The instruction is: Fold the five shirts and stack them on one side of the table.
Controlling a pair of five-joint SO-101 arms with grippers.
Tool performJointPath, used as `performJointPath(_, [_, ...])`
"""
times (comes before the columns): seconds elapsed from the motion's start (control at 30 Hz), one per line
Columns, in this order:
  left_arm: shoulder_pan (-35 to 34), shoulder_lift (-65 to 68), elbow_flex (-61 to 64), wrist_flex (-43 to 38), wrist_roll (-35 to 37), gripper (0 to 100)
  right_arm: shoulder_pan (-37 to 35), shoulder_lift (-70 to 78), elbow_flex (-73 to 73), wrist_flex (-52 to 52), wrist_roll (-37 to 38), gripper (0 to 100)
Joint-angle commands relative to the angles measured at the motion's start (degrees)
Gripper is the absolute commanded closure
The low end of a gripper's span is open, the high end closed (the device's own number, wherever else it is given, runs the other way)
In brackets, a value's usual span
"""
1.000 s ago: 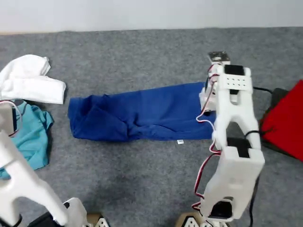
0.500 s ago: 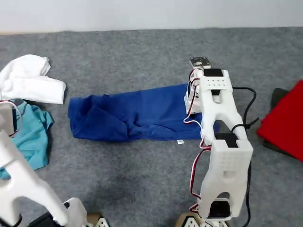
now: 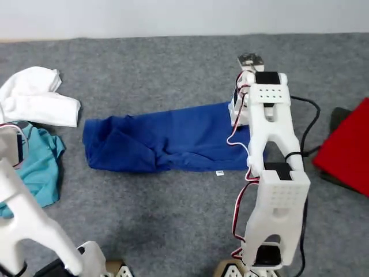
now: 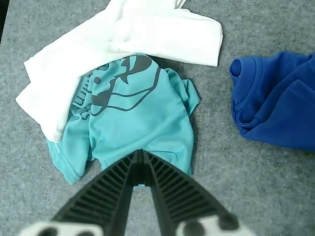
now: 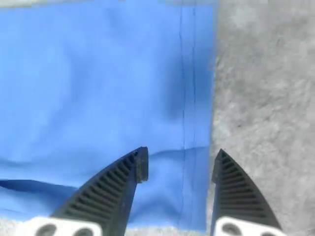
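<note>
A blue shirt (image 3: 167,141) lies across the middle of the grey table, folded into a long band and rumpled at its left end. My right gripper (image 5: 181,160) hangs open over the shirt's right hem (image 5: 189,98), one finger above the cloth and one at its edge. The right arm (image 3: 268,115) covers that end in the high view. My left gripper (image 4: 141,153) is shut and empty, above a teal shirt (image 4: 133,118) that lies partly under a white shirt (image 4: 147,34). A red shirt (image 3: 346,147) lies at the right edge.
A dark cloth (image 3: 340,118) shows under the red shirt. The white shirt (image 3: 37,98) and the teal shirt (image 3: 37,164) take up the left side. Grey carpet-like surface (image 3: 144,69) lies bare behind the blue shirt and in front of it.
The right arm has shifted left over the blue shirt's right end, then a little back towards the far side. The left arm and the shirts have stayed in place.
</note>
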State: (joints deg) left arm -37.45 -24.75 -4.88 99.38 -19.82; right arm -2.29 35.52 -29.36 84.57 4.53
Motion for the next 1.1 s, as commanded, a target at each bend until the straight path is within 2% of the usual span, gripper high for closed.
performJointPath(0.0, [0.18, -1.49, -0.22, -0.35, -0.44, 100, 1.36, 0.40, -3.25, -1.19, -0.44, 77.2])
performJointPath(0.4, [0.18, -1.49, -0.22, -0.35, -0.44, 100, 0.92, 7.96, -3.60, -3.82, -0.53, 77.4])
performJointPath(0.63, [0.18, -1.49, -0.22, -0.26, -0.44, 100, -1.98, 8.40, -3.60, -3.38, -0.53, 93.5])
performJointPath(0.83, [0.18, -1.67, -0.22, 0.00, -0.26, 100, -1.98, 7.78, -3.60, -3.30, -0.53, 95.2])
performJointPath(0.9, [0.18, -1.67, -0.22, 0.00, -0.26, 100, -1.98, 6.90, -3.69, -3.21, -0.53, 99.0])
performJointPath(1.07, [0.18, -1.58, -0.22, 0.00, -0.26, 100, -3.12, 1.63, -3.69, -0.92, -0.53, 98.8])
